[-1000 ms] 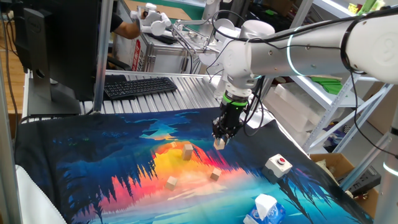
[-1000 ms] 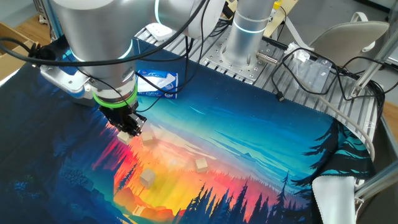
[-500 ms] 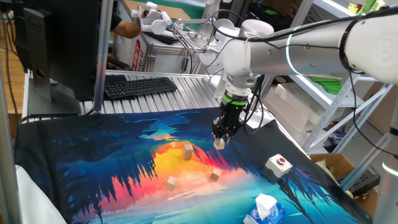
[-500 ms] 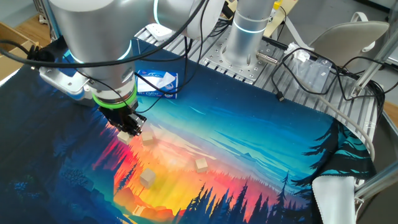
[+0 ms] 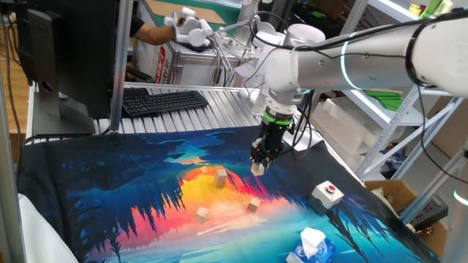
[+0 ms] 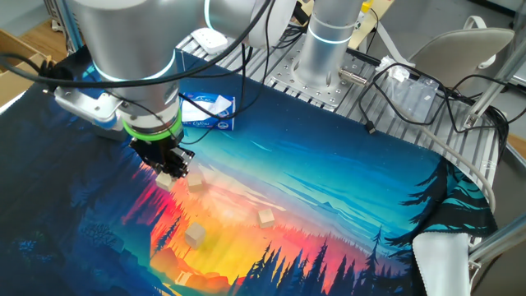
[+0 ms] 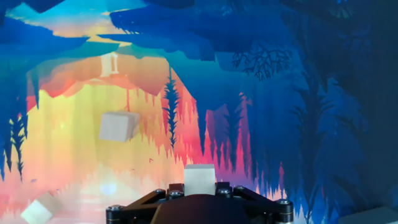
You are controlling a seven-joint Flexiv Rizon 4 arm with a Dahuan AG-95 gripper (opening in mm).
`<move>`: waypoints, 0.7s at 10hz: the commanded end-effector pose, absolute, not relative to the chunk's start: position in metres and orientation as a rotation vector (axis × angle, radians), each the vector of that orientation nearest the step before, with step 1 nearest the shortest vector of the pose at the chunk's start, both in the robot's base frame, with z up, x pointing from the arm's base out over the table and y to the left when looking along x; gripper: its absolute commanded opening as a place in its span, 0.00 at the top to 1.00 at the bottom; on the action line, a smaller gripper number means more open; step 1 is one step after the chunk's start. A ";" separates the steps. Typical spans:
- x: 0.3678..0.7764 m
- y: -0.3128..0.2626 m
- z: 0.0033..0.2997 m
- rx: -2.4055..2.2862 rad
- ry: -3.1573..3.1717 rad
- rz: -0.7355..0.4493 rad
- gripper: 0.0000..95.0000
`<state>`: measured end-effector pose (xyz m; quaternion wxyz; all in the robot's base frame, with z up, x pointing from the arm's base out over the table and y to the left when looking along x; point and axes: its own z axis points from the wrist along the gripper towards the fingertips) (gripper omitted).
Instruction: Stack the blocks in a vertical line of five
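Covering the surface is a printed mat (image 5: 110, 190) of blue forest and orange sunset, and the white Flexiv arm (image 5: 344, 62) reaches over it from the right of one fixed view, its wrist pointing down. At the far left stands a black keyboard (image 5: 162, 101); at the near right sit a white box with a red button (image 5: 327, 193) and a blue-and-white carton (image 5: 311, 246).

The gripper (image 5: 259, 167) hangs well above the mat with the fingers closed partway on one wooden block (image 7: 199, 181), which shows pale between them in the hand view and at their tips in both fixed views. That held block clears the mat.

The relation that matters: the nearest loose block (image 5: 220, 176) lies on the orange patch just to the left of the fingers in that fixed view, apart from the held one. In the hand view it sits up and to the left (image 7: 119, 126). Being cubes, most of the blocks have no long axis to line up, only faces to square. Two more blocks (image 5: 252, 206) (image 5: 200, 214) lie nearer the camera, well apart from each other. A fifth I cannot find.

No stack stands yet, so I judge the task barely begun, with the held block probably bound for the neighbour's top.
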<state>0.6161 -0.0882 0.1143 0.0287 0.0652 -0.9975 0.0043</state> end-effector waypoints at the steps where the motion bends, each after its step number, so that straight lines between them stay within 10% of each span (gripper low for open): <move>1: 0.616 -0.088 0.114 0.289 -3.107 -0.004 1.00; 7: 0.616 -0.088 0.114 0.382 -3.133 -0.036 1.00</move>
